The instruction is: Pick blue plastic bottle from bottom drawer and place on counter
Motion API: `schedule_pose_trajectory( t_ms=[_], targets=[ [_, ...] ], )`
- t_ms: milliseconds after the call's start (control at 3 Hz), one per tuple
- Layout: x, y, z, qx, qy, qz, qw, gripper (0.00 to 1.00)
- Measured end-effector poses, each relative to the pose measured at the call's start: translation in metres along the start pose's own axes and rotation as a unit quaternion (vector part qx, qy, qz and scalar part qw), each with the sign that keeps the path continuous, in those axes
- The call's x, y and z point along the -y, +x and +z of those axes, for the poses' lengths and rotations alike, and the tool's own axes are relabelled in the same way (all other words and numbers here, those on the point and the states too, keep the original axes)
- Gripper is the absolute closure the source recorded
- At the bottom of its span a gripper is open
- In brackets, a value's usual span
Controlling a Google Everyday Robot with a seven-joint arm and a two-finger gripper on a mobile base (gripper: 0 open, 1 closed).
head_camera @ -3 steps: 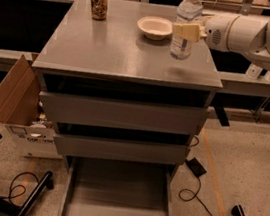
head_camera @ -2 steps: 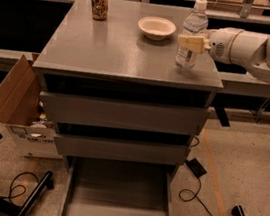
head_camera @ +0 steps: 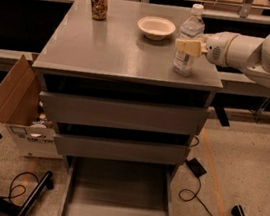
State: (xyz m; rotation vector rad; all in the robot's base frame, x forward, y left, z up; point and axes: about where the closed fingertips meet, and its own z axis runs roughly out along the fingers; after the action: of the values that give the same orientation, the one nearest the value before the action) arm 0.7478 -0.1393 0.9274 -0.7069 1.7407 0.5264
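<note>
The blue plastic bottle (head_camera: 185, 63) stands upright near the front right corner of the grey counter (head_camera: 114, 46), its white cap on top. Its base is at or just above the counter surface. My gripper (head_camera: 188, 46) reaches in from the right on the white arm and is shut around the bottle's middle, with a cream finger (head_camera: 184, 45) across its front. The bottom drawer (head_camera: 116, 198) is pulled out below at floor level and shows only its flat grey floor.
A white bowl (head_camera: 156, 27) sits just behind and left of the bottle. A brown drink can (head_camera: 98, 2) stands at the counter's back left. Two grey drawers (head_camera: 124, 113) are under the counter. A cardboard box (head_camera: 13, 94) is at the left and cables (head_camera: 198, 190) lie on the floor.
My gripper has carried the bottle a little to the right and down toward the counter's front right corner. The can and bowl have not moved.
</note>
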Motion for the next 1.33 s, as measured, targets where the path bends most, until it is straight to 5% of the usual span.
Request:
schedule_pose_trajectory(
  t_ms=[333, 1333],
  targets=[
    [0.0025, 0.0117, 0.0069, 0.003, -0.003, -0.008, 1.0, 1.0],
    [-0.0037, 0.0115, 0.0143, 0.002, -0.01, -0.009, 0.9999, 0.35]
  ],
)
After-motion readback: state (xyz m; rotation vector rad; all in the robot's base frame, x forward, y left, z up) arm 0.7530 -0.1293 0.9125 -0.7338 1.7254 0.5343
